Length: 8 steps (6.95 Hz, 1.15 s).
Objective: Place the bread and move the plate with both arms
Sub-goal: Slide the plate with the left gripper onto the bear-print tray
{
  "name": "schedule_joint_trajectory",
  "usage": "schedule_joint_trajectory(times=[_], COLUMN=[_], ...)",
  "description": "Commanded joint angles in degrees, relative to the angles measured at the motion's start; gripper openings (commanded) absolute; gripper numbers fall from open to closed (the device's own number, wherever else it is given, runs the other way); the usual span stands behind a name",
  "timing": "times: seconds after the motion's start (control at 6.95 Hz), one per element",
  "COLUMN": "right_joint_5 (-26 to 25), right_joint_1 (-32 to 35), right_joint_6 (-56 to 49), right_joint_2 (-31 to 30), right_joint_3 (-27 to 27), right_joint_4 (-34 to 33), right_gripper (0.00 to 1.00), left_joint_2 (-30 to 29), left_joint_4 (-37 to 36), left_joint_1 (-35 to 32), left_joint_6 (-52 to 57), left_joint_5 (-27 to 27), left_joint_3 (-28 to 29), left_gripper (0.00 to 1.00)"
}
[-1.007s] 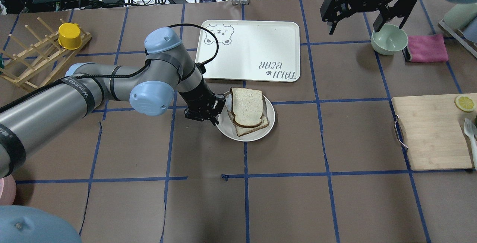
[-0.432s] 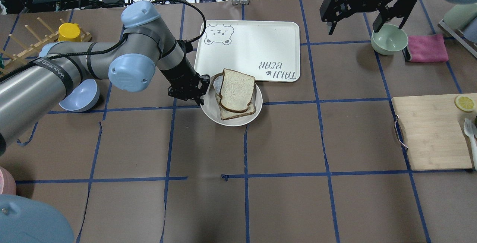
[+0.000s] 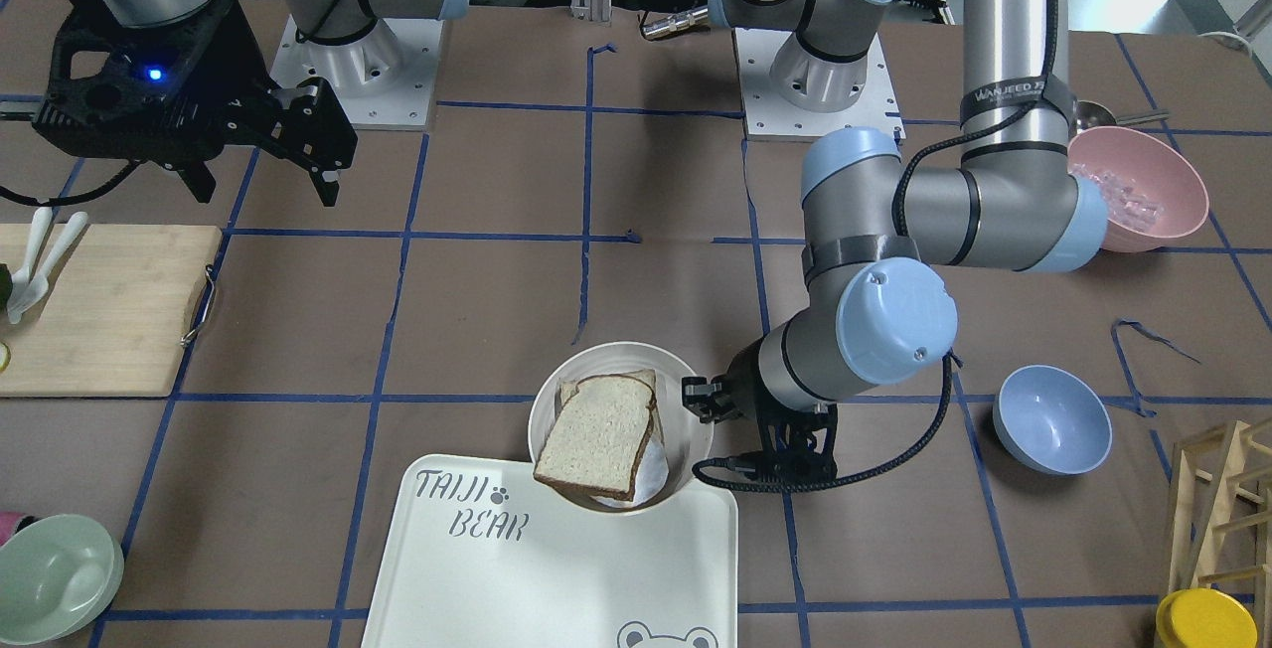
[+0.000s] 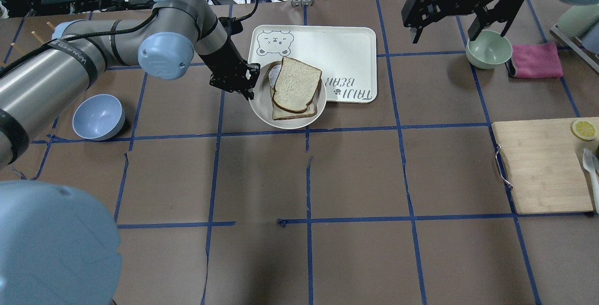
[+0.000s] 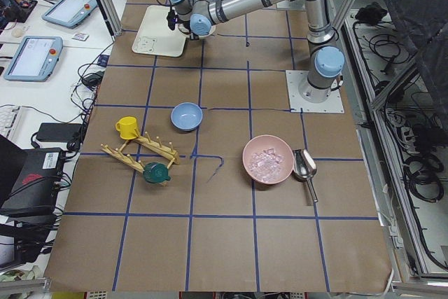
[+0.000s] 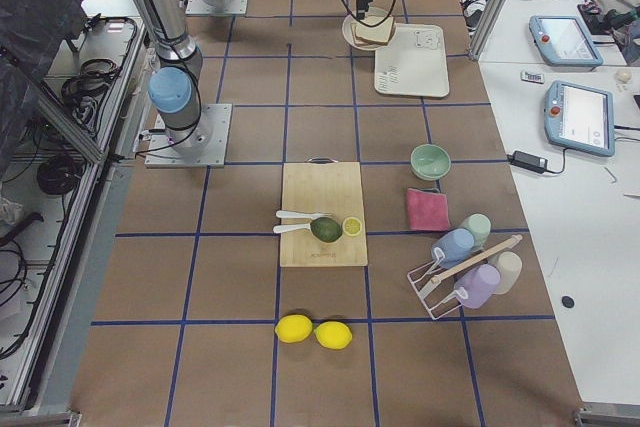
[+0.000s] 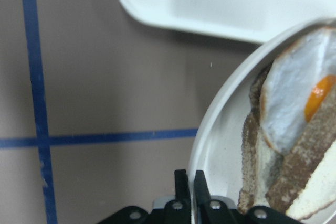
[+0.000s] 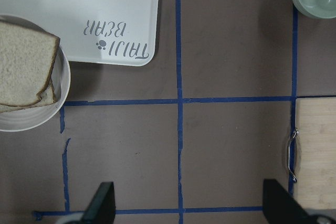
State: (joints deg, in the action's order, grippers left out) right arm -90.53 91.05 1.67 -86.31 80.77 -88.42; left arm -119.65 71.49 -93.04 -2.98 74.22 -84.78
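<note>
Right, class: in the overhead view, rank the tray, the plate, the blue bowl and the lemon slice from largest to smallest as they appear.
1. tray
2. plate
3. blue bowl
4. lemon slice
The gaps in size are clear, so no two are in doubt.

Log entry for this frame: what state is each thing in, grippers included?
left gripper: shut on the plate, at its rim.
right gripper: open, holding nothing, raised above the table.
plate: held by its rim, one edge overlapping the tray at a corner.
bread: lying on top of the stack in the plate.
fried egg: under the bread, partly showing.
lower slice: flat in the plate, under the egg.
tray: flat on the table.
</note>
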Motion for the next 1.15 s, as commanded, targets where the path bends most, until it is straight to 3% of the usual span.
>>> schedule_joint_trajectory(times=[0.0,0.58,1.01], right_joint_5=[0.0,-0.09,0.0], right_joint_1=[0.0,0.0,0.0], right_joint_6=[0.0,0.0,0.0], right_joint_2=[0.0,0.0,0.0], right_joint_3=[0.0,0.09,0.09], right_joint_4=[0.0,0.09,0.09], right_gripper=[1.0,1.0,1.0], left_joint_2=[-7.41,-15.33,-16.93], left_joint_4=[0.05,-0.56,-1.0], left_joint_1=[0.13,0.13,-0.04], left_joint_6=[0.17,-0.8,-1.23], left_joint_5=[-2.67,-6.18,-6.28], left_joint_3=[9.77,18.84,19.21], left_gripper=[0.0,0.0,0.03])
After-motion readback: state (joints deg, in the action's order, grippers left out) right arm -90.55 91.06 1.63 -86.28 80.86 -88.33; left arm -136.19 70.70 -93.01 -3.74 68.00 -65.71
